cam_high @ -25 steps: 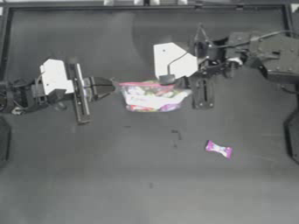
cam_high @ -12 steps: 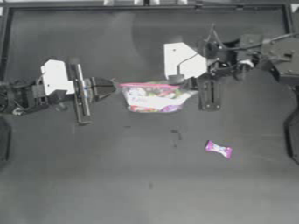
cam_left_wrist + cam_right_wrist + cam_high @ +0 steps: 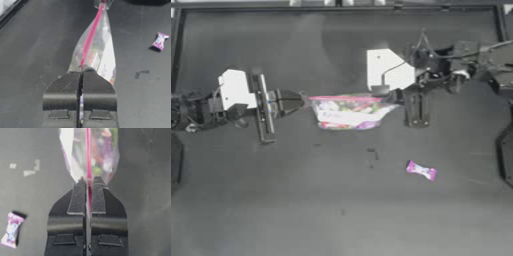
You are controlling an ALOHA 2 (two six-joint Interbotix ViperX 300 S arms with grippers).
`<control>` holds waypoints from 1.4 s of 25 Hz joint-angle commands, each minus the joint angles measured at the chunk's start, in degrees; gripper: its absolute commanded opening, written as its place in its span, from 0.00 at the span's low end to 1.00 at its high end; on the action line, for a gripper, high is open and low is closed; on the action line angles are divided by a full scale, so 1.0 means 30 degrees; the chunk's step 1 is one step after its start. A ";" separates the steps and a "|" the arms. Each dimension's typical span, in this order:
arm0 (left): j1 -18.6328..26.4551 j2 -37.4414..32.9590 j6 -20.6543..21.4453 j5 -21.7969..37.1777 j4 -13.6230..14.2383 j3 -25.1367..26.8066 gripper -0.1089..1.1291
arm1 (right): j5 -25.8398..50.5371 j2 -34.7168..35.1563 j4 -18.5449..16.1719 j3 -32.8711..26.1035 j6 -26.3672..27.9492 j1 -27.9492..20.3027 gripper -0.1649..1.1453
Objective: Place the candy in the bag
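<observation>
Both end effectors [image 3: 304, 100] [image 3: 395, 96] pinch the bag [image 3: 348, 112]; candy [image 3: 421, 170] lies apart.

Light: even, moderate, overhead.
Shadows: short, soft, beside candy [image 3: 160, 40].
Glare: pale sheen on table [image 3: 338, 45].
Blur: top view soft throughout.

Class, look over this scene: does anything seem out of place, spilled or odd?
One oddity: the bag is pinched at both ends of its pink strip by the left gripper and right gripper, mouth shut, while the candy lies alone on the table. Nothing spilled.
</observation>
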 commanded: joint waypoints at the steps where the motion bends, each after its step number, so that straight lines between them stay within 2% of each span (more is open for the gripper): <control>1: 0.0117 -0.0234 0.0000 0.0000 -0.0117 0.0059 0.14 | 0.0234 -0.0791 -0.0146 0.0469 0.0293 -0.0527 0.17; 35: 0.0117 -0.0117 -0.0029 0.0059 -0.0117 0.0088 0.14 | -0.0264 -0.2051 -0.0059 0.2461 0.0527 -0.1025 0.17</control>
